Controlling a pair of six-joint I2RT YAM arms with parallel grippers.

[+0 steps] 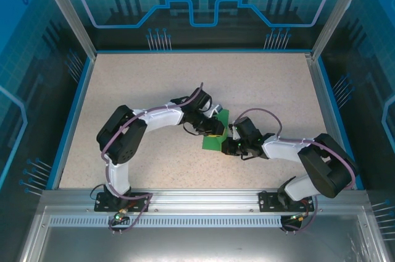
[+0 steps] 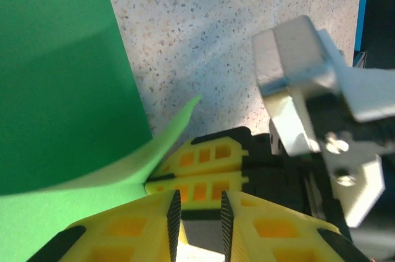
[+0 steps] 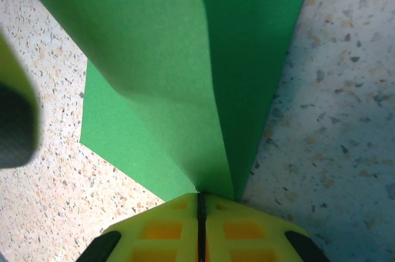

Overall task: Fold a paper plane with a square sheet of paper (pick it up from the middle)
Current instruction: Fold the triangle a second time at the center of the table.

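Observation:
The square sheet of paper (image 1: 213, 143) is bright green and lies bent at mid-table between both grippers. My right gripper (image 3: 199, 198) is shut on one edge of the sheet (image 3: 185, 76), which fans out from the pinch in raised folds. In the left wrist view the right gripper's yellow fingers (image 2: 210, 154) clamp the paper's curled edge (image 2: 62, 89). My left gripper (image 2: 199, 195) sits just behind those fingers, open by a narrow gap with no paper between its pads. From above, the left gripper (image 1: 214, 127) is over the sheet's far side and the right gripper (image 1: 232, 143) at its near right.
The speckled beige table (image 1: 154, 83) is ringed by blue walls (image 1: 197, 15), with an aluminium rail (image 1: 197, 200) along the front. A white bracket of the right wrist (image 2: 308, 76) stands close in front of the left gripper.

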